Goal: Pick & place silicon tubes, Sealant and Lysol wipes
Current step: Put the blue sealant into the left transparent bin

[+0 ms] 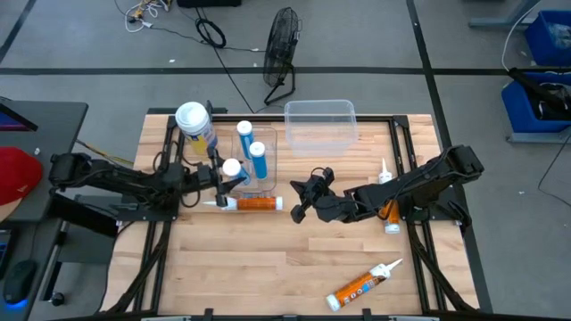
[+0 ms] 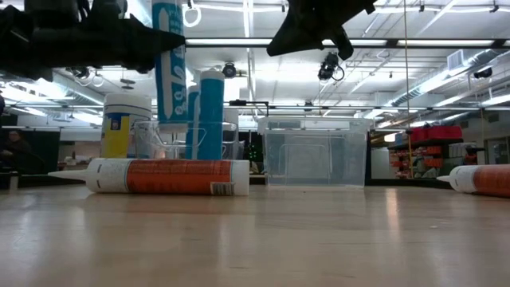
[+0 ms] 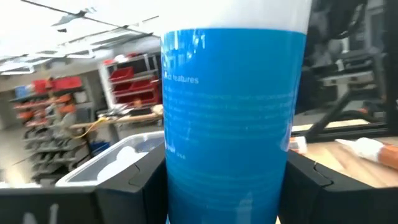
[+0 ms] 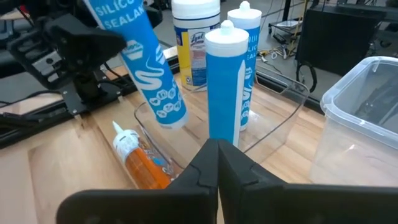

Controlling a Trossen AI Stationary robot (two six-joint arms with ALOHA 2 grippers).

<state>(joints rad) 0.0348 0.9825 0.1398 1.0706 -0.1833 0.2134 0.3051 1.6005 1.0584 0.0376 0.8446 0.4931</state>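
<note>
My left gripper (image 1: 220,176) is shut on a blue silicone tube (image 1: 232,168) with a white cap, held above the near end of a small clear tray (image 1: 272,174). Two more blue tubes (image 1: 245,134) (image 1: 257,153) stand upright on their bases in that tray. The Lysol wipes canister (image 1: 194,120), with its white lid and yellow-and-blue label, stands on the table left of the tray. An orange sealant tube (image 1: 254,203) lies on its side just in front of the tray. My right gripper (image 1: 299,203) hangs shut and empty to the right of the tray, above the table. My left gripper pinches the tube's round body (image 3: 180,168) between its two fingers (image 3: 124,186), on the tube's upper half (image 2: 163,40). The fingers come in about level from the table's left and lie across the tube. The tube hangs slightly tilted, cap up, with its lower end (image 4: 173,118) clear of the tray.
A larger clear bin (image 1: 319,120) stands at the far middle of the table. More sealant tubes lie at the right (image 1: 390,216) and near the front edge (image 1: 361,285). The middle of the wooden table (image 1: 268,259) is bare.
</note>
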